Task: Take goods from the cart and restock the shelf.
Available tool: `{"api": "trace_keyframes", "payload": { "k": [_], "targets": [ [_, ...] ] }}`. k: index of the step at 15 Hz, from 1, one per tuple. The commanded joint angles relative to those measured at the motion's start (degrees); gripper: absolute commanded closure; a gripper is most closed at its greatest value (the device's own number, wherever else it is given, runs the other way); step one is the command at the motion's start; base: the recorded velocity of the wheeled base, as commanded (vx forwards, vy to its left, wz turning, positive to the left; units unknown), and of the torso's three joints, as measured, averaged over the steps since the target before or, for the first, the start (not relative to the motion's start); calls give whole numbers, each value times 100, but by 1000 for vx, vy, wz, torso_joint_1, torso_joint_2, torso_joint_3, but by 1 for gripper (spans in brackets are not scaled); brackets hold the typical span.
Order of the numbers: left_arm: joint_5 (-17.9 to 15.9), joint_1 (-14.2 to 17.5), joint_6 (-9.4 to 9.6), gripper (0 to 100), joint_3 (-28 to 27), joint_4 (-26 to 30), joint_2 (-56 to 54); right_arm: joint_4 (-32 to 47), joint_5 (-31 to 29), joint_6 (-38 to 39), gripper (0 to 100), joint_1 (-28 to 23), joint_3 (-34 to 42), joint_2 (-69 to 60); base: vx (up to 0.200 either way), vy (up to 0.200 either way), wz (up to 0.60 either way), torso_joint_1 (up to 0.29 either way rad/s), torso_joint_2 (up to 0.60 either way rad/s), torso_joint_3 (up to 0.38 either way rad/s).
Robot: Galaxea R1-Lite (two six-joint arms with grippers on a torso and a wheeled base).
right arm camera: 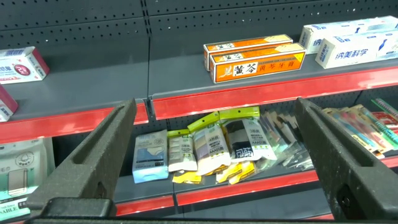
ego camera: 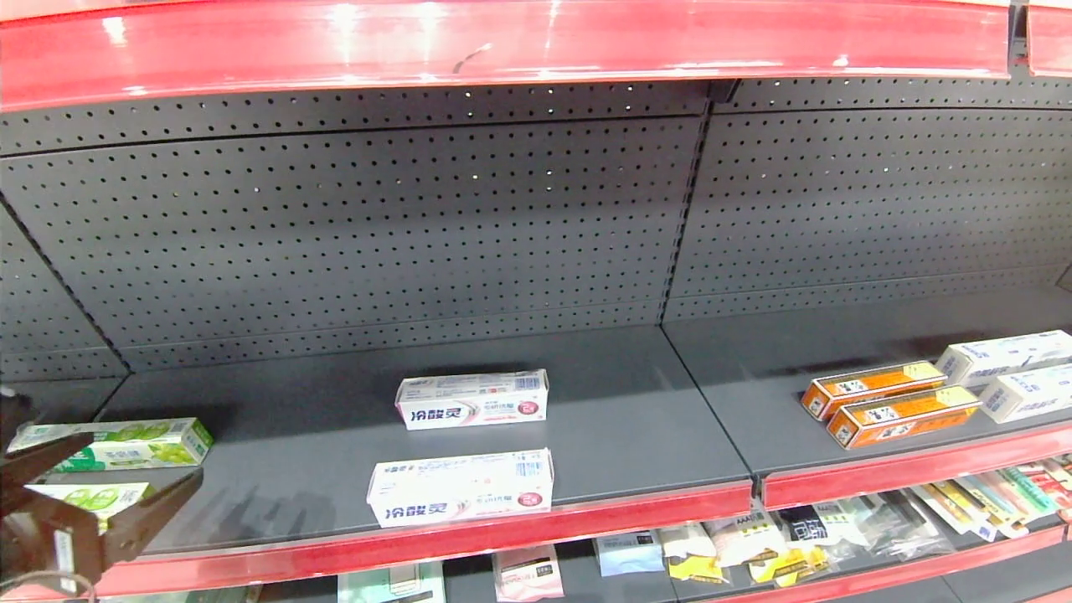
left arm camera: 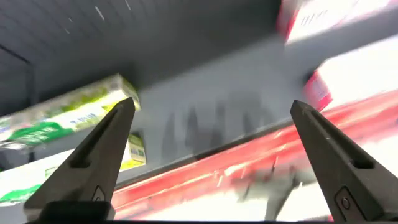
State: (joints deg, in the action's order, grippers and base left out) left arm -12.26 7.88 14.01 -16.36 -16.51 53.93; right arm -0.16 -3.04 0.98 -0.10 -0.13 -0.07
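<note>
We see the left gripper [ego camera: 146, 456] low at the left front of the shelf [ego camera: 636, 419], fingers spread wide, nothing in it. The right gripper [right arm camera: 216, 102] is also spread and empty, facing the shelf's red front edge [right arm camera: 249, 93], with hanging packets [right arm camera: 208, 146] on the tier below.

Just past the left gripper lie the front green box [ego camera: 88, 498] and the rear green box [ego camera: 126, 442]. Mid-shelf, the front white box [ego camera: 461, 487] sits at the edge and the rear white box [ego camera: 471, 399] lies behind it, apart. Further right, two orange boxes [ego camera: 904, 414] lie side by side, with two white-blue boxes [ego camera: 1005, 356] just beyond them. Behind everything stands the grey pegboard [ego camera: 377, 226].
</note>
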Motion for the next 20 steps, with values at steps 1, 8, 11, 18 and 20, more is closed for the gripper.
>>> {"api": "trace_keyframes", "payload": {
  "k": [1,8,11,18,20],
  "targets": [
    [57,47,-610,0,274,113,-1921,-2,5,-1,0,1,-4,7,0,0,0,0,0,0],
    [-48,-93,-1576,0,643,1308,-4839,-2,-4,-1,0,1,-4,7,0,0,0,0,0,0],
    [919,-93,-1603,0,1161,1343,-4848,-2,5,-1,0,1,5,7,0,0,0,0,0,0],
    [479,-93,-1559,0,1636,1325,-4848,-2,66,-115,0,1,5,7,0,0,0,0,0,0],
    [576,-93,-2086,0,1636,1281,-4848,-2,57,-106,0,1,5,7,0,0,0,0,0,0]
  ]
}}
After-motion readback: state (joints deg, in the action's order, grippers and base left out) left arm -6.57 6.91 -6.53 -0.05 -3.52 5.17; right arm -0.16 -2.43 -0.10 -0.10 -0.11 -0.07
